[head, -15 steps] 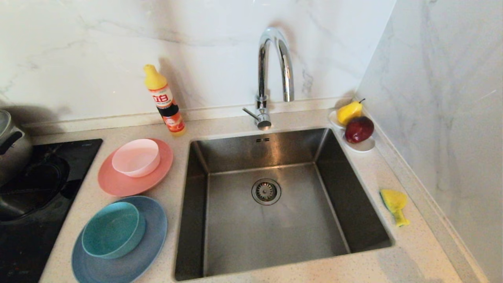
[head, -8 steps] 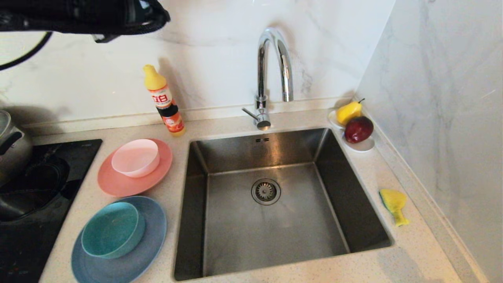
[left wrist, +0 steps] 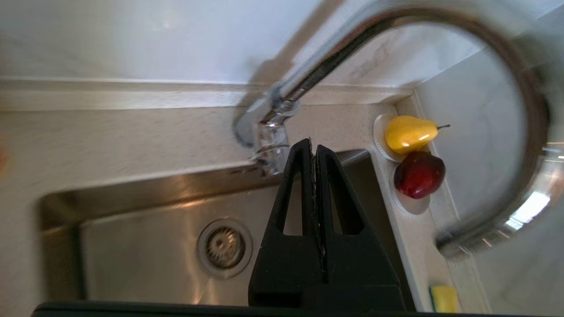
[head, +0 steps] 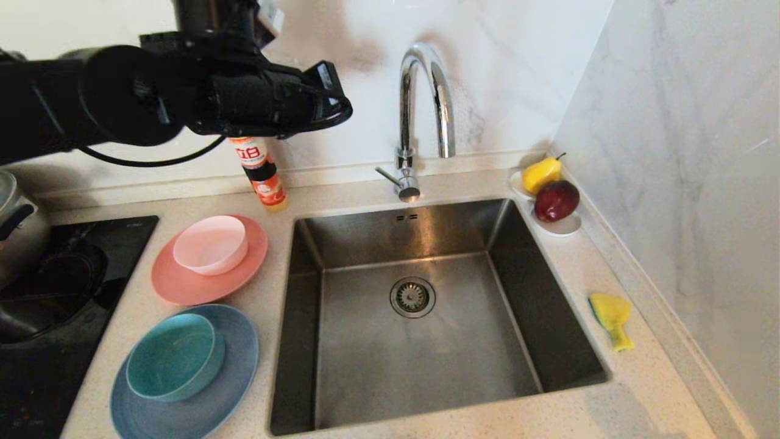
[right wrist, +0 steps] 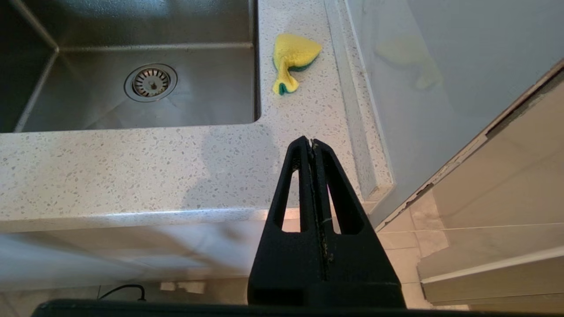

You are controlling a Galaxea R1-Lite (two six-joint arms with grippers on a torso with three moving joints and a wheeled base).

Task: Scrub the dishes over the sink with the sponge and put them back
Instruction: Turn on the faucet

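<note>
On the counter left of the sink (head: 426, 360), a pale pink bowl (head: 210, 244) sits on a salmon-pink plate (head: 183, 286). In front of them a teal bowl (head: 173, 356) rests on a light blue plate (head: 201, 396). The crumpled yellow sponge (head: 611, 317) (right wrist: 293, 59) lies on the counter right of the sink. My left gripper (head: 338, 110) (left wrist: 313, 147) hangs high over the sink's back left corner, left of the tap (head: 426, 91), shut and empty. My right gripper (right wrist: 311, 143) is low in front of the counter edge, shut and empty.
A detergent bottle (head: 263, 177) stands behind the plates, its top hidden by my left arm. A steel pot (head: 18, 225) sits on the black hob (head: 61, 292) at far left. A pear (head: 541, 174) and apple (head: 556, 200) rest on white saucers (head: 563, 227) by the right wall.
My left arm has come into the head view from the upper left and swung right and lower towards the tap. Dishes and sponge have not moved.
</note>
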